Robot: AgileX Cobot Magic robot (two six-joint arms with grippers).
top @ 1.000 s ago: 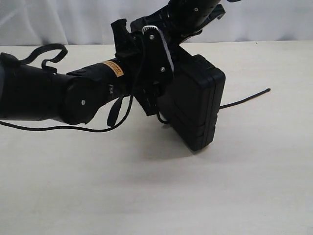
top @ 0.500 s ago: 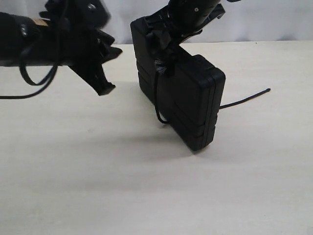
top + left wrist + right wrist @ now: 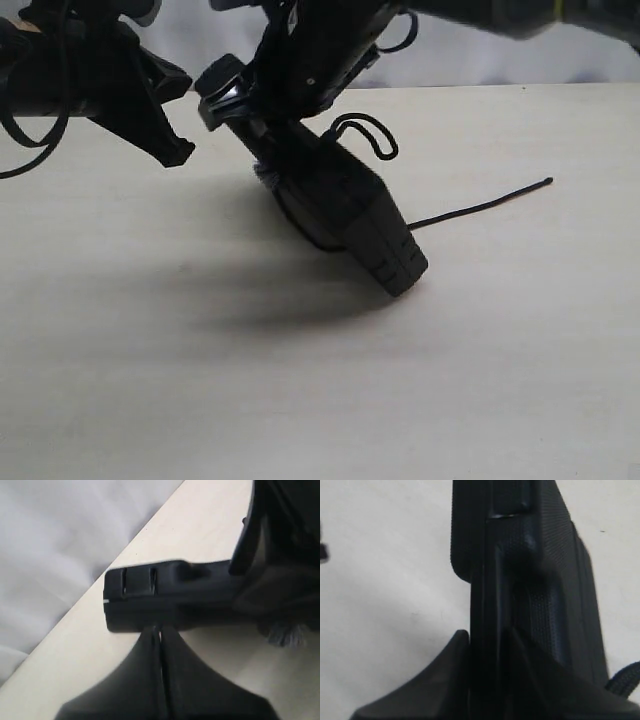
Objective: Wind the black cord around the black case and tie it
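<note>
The black case stands tilted on one corner, leaning to the left. My right gripper comes in from the top and is shut on the case's upper edge; in the right wrist view its fingers clamp the case. The black cord runs from under the case out to the right. A braided loop rises beside the case, and a frayed grey end shows near it. My left gripper hovers up left, apart from the case, shut with nothing visible between its fingers.
The pale tabletop stretches in front and to the right. A white cloth backdrop hangs behind its far edge. Glossy black cables loop along the left arm.
The left arm has pulled away from the case to the upper left. The right arm has swung over and tipped the case lower to the left, and a cord loop now shows above it.
</note>
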